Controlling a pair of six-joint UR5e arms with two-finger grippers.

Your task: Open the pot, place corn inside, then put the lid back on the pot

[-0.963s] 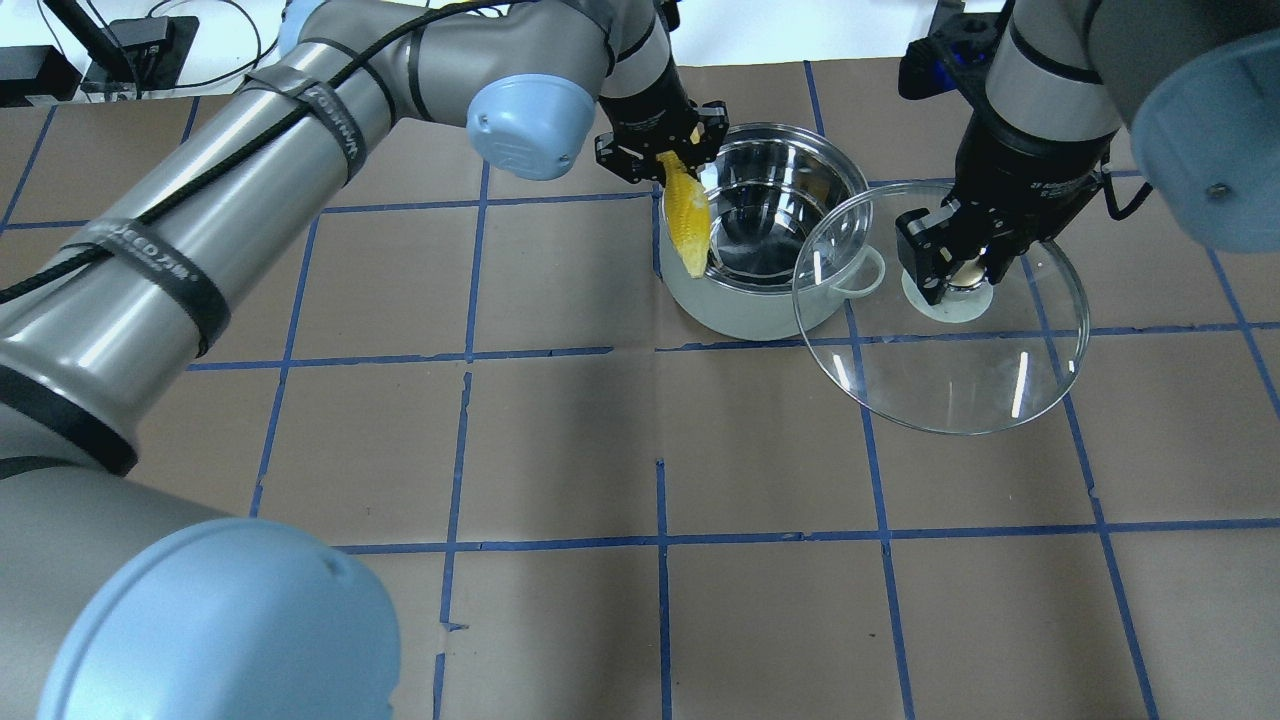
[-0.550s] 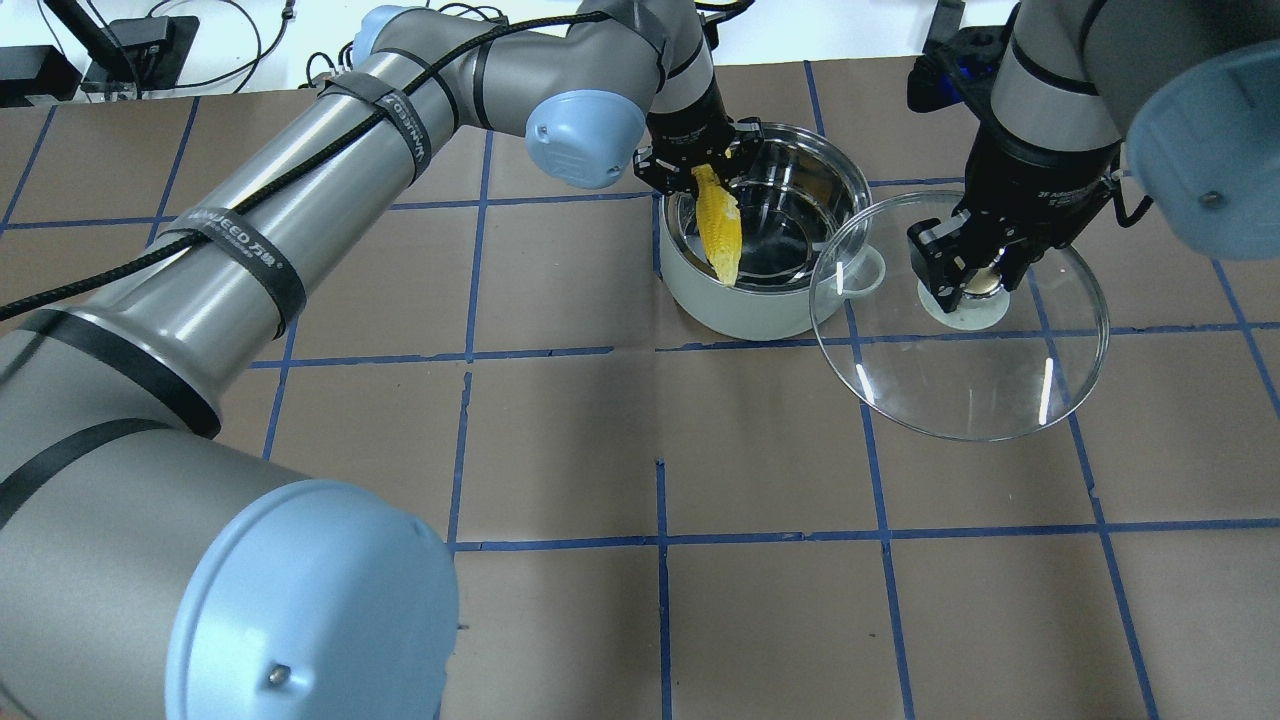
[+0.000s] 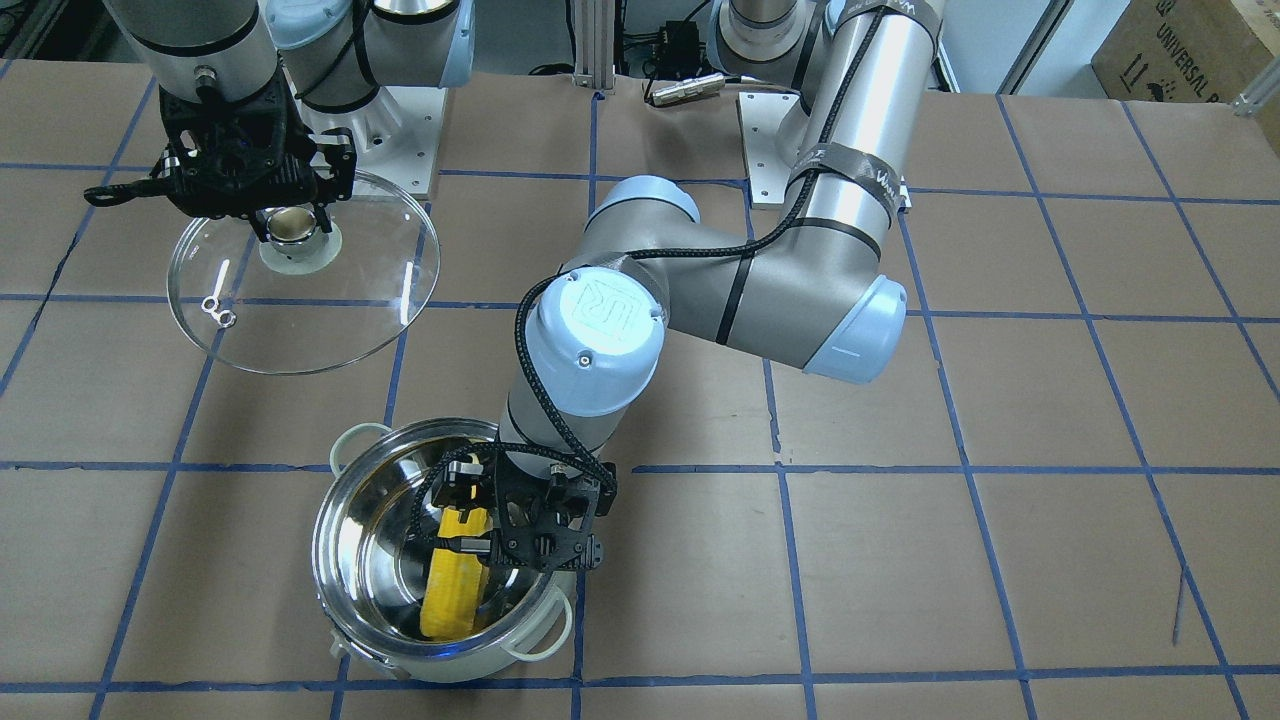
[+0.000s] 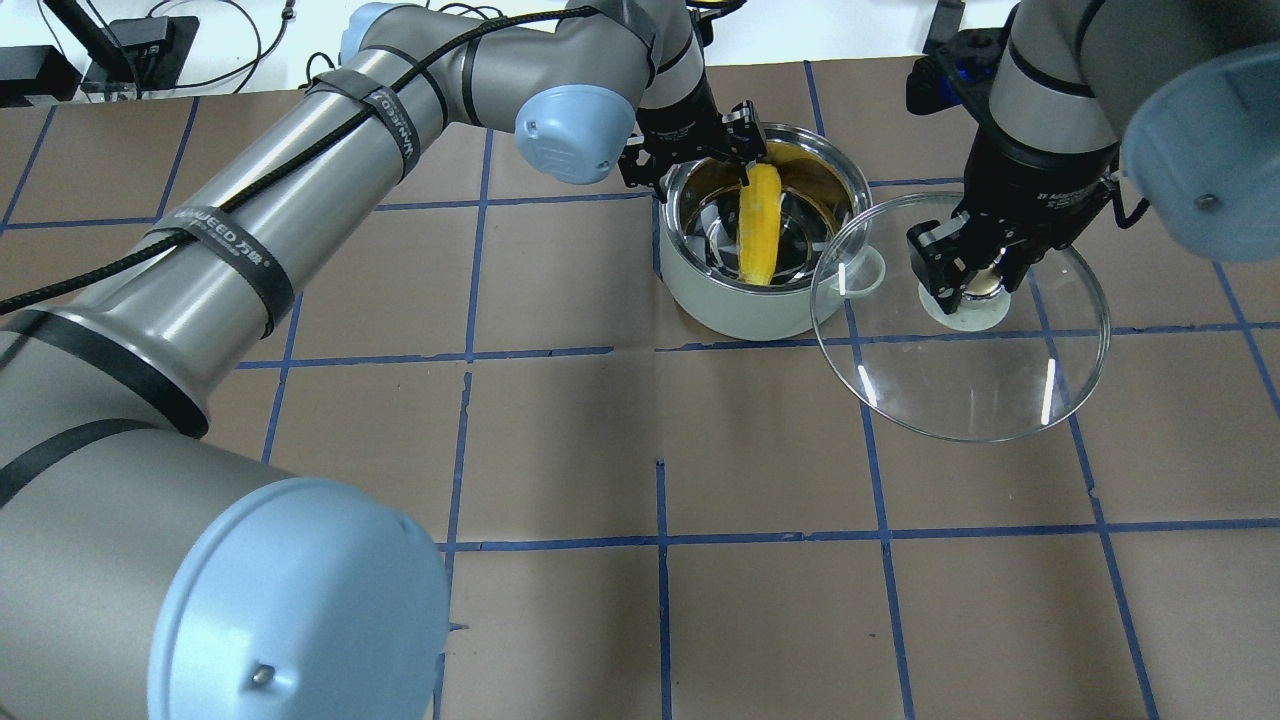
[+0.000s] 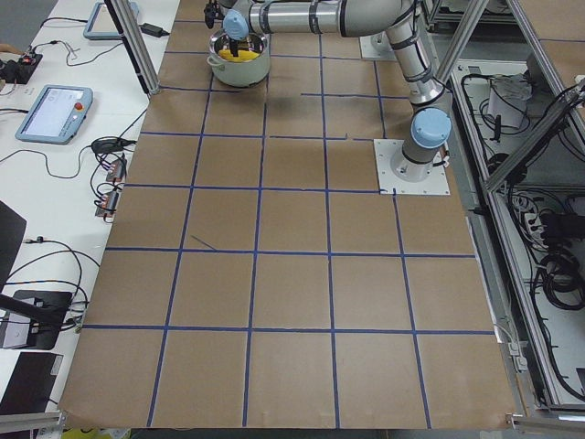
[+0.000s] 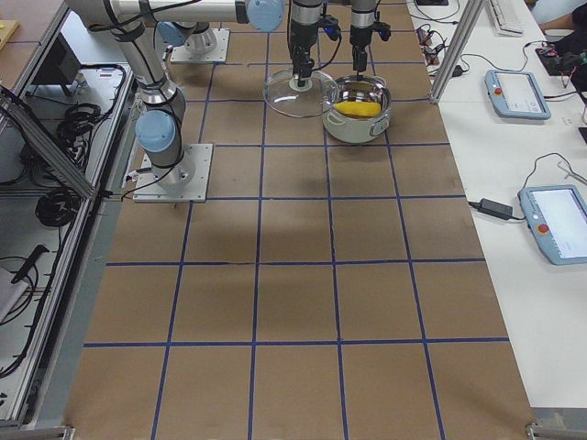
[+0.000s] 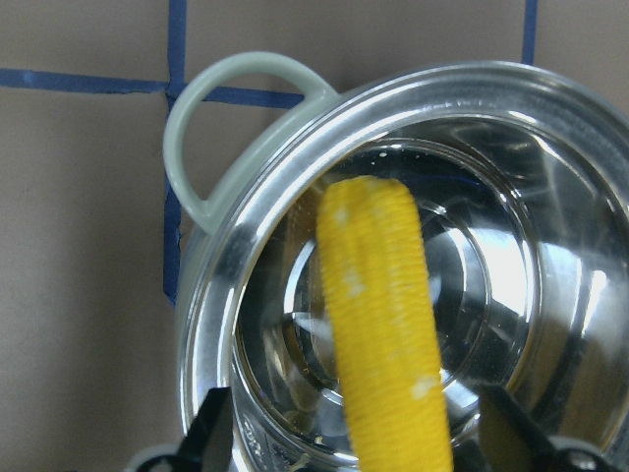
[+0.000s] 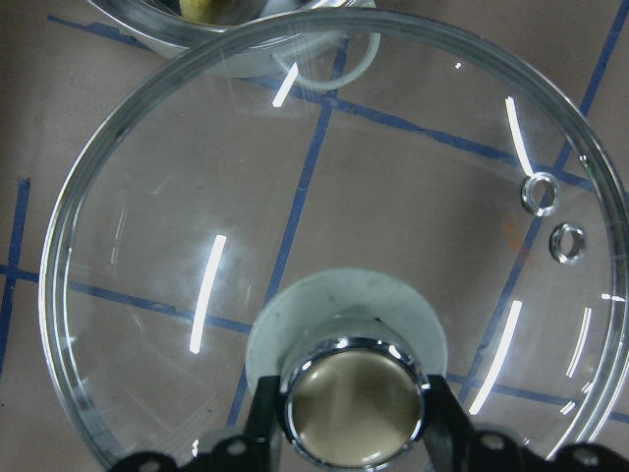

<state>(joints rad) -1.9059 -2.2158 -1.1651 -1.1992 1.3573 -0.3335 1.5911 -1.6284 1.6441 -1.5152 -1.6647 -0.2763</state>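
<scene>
The pot [image 4: 705,295] stands open at the table's far middle; it also shows in the front view [image 3: 330,545] and the left wrist view [image 7: 231,295]. The corn [image 4: 758,228] lies slanted inside the pot, its blunt end up by my left gripper [image 4: 750,172]. In the left wrist view the fingers [image 7: 218,433] stand wide on either side of the corn [image 7: 378,324], apart from it, so this gripper is open. My right gripper [image 4: 972,282] is shut on the knob [image 8: 354,398] of the lid [image 4: 960,390]. It holds the lid tilted to the right of the pot, and the lid's edge overlaps the pot's handle.
The left arm's elbow [image 3: 600,340] hangs over the table's near left. Base plates [image 3: 400,120] are bolted at the robot's side. Operator tablets [image 6: 518,92] lie on a white bench beyond the table's far edge. Cables [image 4: 150,40] lie past the back edge.
My left gripper moved slightly right over the pot's left part. The corn went from hanging in it to resting in the pot, and the fingers opened. The lid shifted slightly right.
</scene>
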